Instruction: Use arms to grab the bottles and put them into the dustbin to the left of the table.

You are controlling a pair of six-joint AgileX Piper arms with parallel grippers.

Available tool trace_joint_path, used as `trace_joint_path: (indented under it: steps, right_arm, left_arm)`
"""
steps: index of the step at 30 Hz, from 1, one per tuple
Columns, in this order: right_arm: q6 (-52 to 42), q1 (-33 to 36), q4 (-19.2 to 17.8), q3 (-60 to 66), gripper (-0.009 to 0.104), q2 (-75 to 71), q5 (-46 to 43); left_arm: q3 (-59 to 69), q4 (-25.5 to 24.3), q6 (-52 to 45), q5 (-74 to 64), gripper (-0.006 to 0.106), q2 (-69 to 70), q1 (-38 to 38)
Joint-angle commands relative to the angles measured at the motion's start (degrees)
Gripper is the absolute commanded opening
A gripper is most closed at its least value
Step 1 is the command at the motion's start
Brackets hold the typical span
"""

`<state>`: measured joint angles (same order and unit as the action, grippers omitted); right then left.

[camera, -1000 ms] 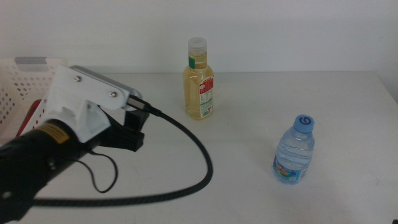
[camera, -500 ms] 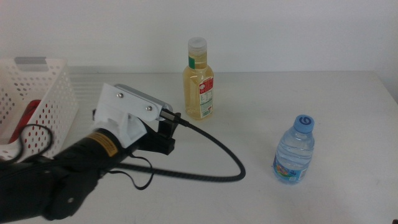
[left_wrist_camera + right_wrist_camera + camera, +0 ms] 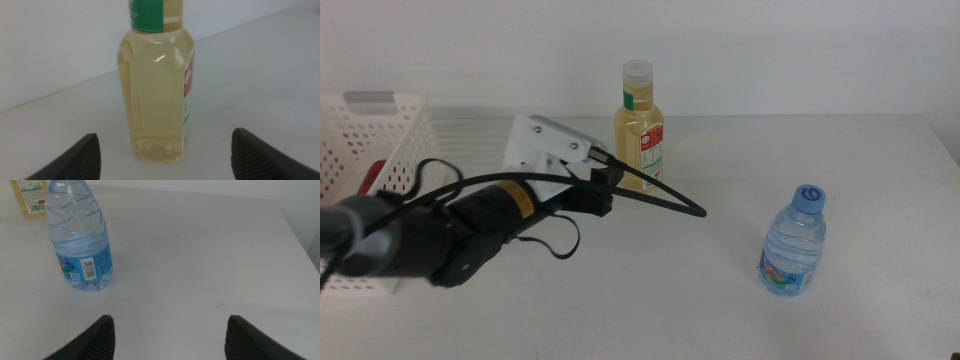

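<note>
Standing bottles [image 3: 640,128] on white table [image 3: 860,170].

The middle view is looking forward and down over the table [image 3: 880,150]. The left wrist camera is sitting close to the yellow-liquid bottle [image 3: 157,90], also showing in the middle view [image 3: 639,135]. The right wrist camera is facing the water bottle [image 3: 80,240] from near the table's front edge.

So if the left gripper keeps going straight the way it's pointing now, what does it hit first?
Most likely the yellow-liquid bottle. In the left wrist view it stands upright, centred ahead of the open left gripper. The middle view agrees: that gripper points at the bottle's lower body, though how much gap remains is unclear.
</note>
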<state>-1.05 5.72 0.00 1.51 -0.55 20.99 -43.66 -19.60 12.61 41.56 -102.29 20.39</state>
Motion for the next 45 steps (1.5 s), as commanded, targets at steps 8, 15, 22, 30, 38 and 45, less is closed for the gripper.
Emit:
trace_joint_path:
  steps: [8, 15, 22, 30, 38, 45]
  right_arm:
    - [-0.72, -0.19, 0.00, -0.34, 0.057, -1.54, -3.20]
    - [-0.72, -0.19, 0.00, -0.34, 0.057, -1.54, -3.20]
    - [-0.72, -0.19, 0.00, -0.34, 0.057, -1.54, -3.20]
    - [-0.72, -0.19, 0.00, -0.34, 0.057, -1.54, -3.20]
    - [-0.72, -0.19, 0.00, -0.34, 0.057, -1.54, -3.20]
    - [-0.72, -0.19, 0.00, -0.34, 0.057, -1.54, -3.20]
  left_arm:
    - [-11.23, -2.99, 3.18, 7.32, 0.082, -7.62, -0.07]
    - [-18.41, -4.06, 5.54, 7.44, 0.083, -13.61, -0.07]
    - [-25.08, -9.01, 11.13, 7.52, 0.084, -18.40, -1.17]
    - [-31.37, -11.76, 12.68, 7.56, 0.087, -22.72, -1.22]
    - [-33.60, -11.79, 13.53, 7.05, 0.083, -24.27, -1.22]
    - [-33.60, -13.81, 15.09, 5.37, 0.038, -23.57, -1.23]
